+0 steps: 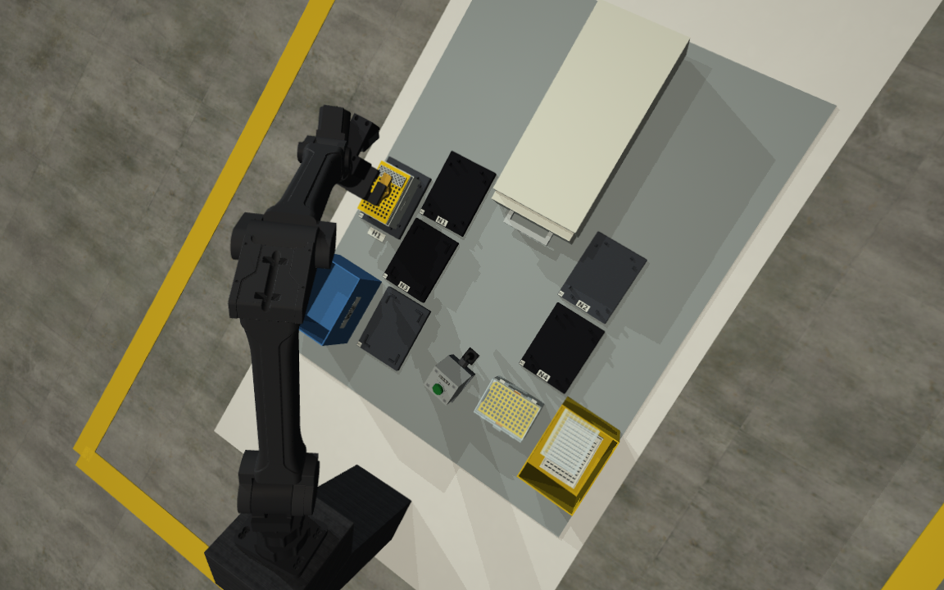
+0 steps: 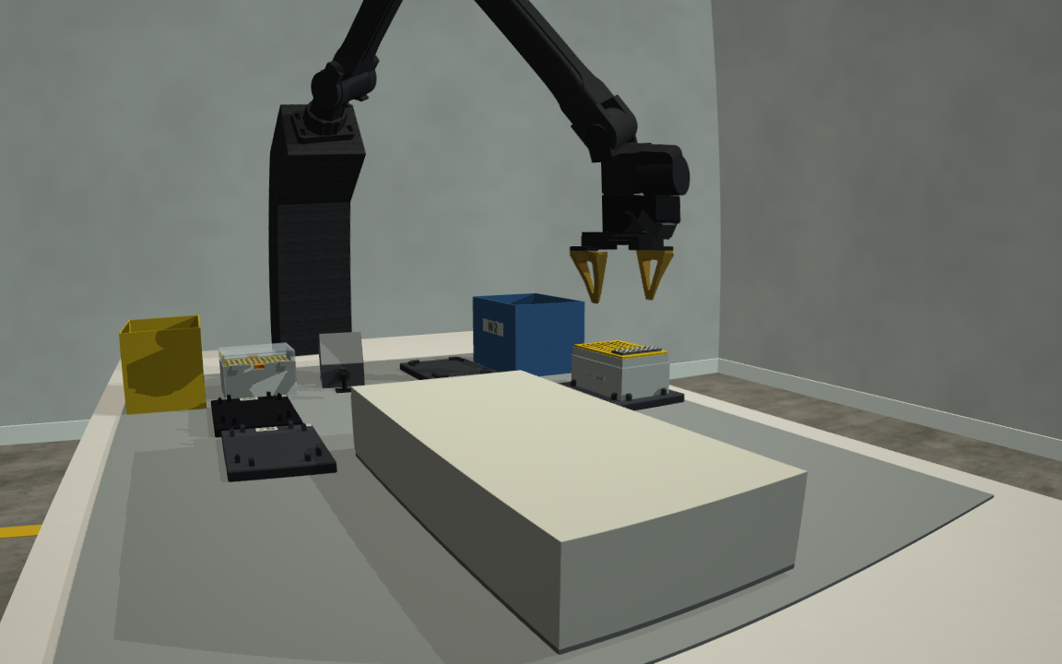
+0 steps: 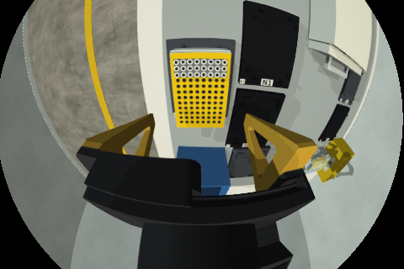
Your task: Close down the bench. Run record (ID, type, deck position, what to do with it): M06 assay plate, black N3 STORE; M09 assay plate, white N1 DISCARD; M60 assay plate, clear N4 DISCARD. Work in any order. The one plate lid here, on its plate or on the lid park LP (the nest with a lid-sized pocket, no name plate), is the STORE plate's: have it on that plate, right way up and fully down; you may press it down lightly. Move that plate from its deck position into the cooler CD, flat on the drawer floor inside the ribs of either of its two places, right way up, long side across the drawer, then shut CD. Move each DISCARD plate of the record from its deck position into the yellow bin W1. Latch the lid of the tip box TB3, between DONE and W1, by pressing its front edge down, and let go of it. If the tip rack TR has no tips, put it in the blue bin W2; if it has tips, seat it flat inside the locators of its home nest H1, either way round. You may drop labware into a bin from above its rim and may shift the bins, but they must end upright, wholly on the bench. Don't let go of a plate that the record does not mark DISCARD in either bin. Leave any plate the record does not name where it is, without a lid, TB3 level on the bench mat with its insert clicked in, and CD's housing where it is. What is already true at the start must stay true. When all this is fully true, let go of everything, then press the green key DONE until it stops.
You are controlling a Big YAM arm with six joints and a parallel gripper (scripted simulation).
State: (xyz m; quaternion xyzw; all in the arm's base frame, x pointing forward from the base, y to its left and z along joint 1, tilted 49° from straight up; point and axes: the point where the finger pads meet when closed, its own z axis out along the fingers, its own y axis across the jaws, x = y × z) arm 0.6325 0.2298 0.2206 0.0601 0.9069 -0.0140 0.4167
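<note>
Exterior view, left to right: we see the yellow bin W1 [image 2: 161, 363], tip box TB3 [image 2: 256, 369], the DONE key housing [image 2: 341, 359], the blue bin W2 [image 2: 528, 332], then the tip rack TR [image 2: 619, 370] seated in its nest H1 [image 2: 656, 401]. Our gripper [image 2: 622, 276] hangs above TR with its jaws spread wide, gripping nothing. TR shows 3 rows of tips at one end (the wrist view makes them plain), so we judge it belongs in H1. What could go wrong: swinging toward DONE too low could clip W2's rim and tip it. The arm arches high from its pedestal, wrist pointing straight down.
</note>
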